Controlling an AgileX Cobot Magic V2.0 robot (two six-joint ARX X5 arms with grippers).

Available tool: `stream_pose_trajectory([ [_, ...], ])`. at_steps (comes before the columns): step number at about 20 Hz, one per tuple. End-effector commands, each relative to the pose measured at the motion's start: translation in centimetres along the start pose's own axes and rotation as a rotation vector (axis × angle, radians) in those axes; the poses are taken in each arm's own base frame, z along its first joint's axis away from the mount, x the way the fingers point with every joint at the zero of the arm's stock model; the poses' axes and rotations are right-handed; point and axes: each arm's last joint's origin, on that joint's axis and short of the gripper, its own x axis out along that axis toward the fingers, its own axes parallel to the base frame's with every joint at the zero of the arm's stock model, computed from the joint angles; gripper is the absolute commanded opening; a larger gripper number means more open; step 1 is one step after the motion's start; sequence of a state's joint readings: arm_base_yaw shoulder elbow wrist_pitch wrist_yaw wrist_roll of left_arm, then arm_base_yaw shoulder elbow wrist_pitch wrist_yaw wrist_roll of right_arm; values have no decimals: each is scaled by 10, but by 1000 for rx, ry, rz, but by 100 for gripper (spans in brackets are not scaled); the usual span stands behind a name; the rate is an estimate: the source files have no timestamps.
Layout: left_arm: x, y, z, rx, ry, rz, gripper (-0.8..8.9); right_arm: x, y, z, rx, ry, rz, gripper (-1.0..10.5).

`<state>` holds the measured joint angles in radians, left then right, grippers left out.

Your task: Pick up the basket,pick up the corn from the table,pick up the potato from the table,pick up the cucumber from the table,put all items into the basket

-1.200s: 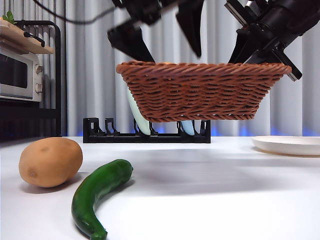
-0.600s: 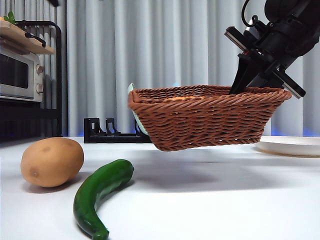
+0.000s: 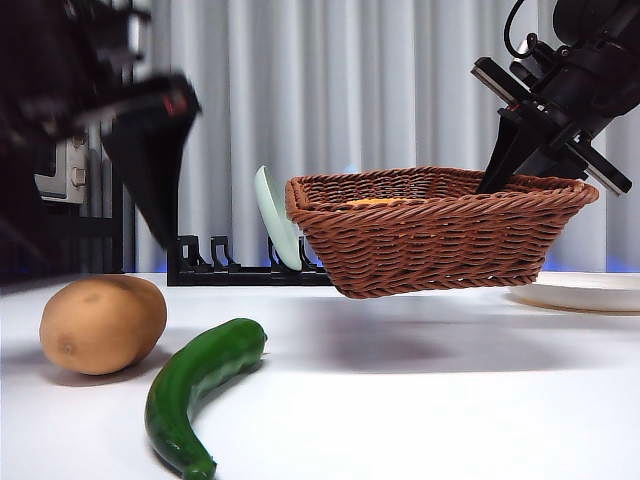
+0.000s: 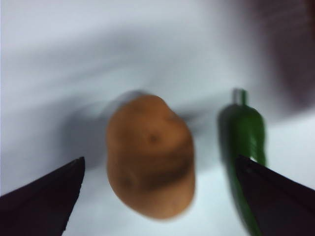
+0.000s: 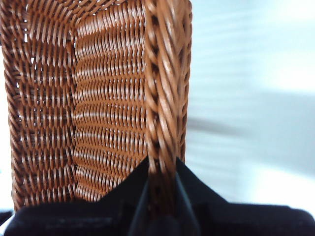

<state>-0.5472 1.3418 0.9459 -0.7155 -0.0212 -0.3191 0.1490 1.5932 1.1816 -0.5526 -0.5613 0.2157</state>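
Note:
The brown wicker basket [image 3: 440, 235] hangs tilted just above the table [image 3: 420, 400], its right end higher. My right gripper [image 3: 528, 165] is shut on the braided rim at that end; the right wrist view shows the gripper [image 5: 162, 172] clamped on the basket [image 5: 98, 98] wall. An orange bit of the corn [image 3: 375, 202] shows inside. At the front left lie the potato [image 3: 103, 323] and the cucumber [image 3: 200, 385]. My left arm [image 3: 140, 130], blurred, hangs over the potato. In its wrist view the left gripper [image 4: 160, 159] is open above the potato [image 4: 150, 155], the cucumber [image 4: 248, 142] beside it.
A white plate [image 3: 580, 290] sits at the right behind the basket. A black dish rack [image 3: 230, 270] holding a pale green plate [image 3: 275, 215] stands at the back. An oven and shelf [image 3: 60, 165] are at the far left.
The left gripper left the basket, went out of view, and has come down at the left over the potato. The basket dropped, tilted, and shifted slightly right in the right gripper.

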Motion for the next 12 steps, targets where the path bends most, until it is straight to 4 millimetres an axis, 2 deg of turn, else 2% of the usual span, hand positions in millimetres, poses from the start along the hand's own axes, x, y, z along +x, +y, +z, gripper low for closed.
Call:
stream_pose_trajectory([
  [1, 23, 7, 2, -43, 73, -16, 512, -1, 2, 2, -17, -9, 30, -11],
  [3, 40, 8, 4, -45, 109, -17, 512, -1, 2, 2, -18, -6, 45, -11],
  [5, 46, 8, 4, -45, 126, -22, 483, -1, 2, 2, -18, -6, 45, -11],
  [6, 48, 8, 4, -38, 132, -21, 360, -1, 2, 2, -18, -7, 45, -11],
  [8, 48, 8, 4, -9, 129, -19, -31, -1, 2, 2, -18, -7, 45, -11],
  [10, 47, 8, 5, -3, 124, -11, -8, -1, 2, 2, -17, -6, 44, -11],
  [12, 36, 8, 7, -1, 74, -6, -8, -1, 2, 2, -15, -4, 43, -11],
])
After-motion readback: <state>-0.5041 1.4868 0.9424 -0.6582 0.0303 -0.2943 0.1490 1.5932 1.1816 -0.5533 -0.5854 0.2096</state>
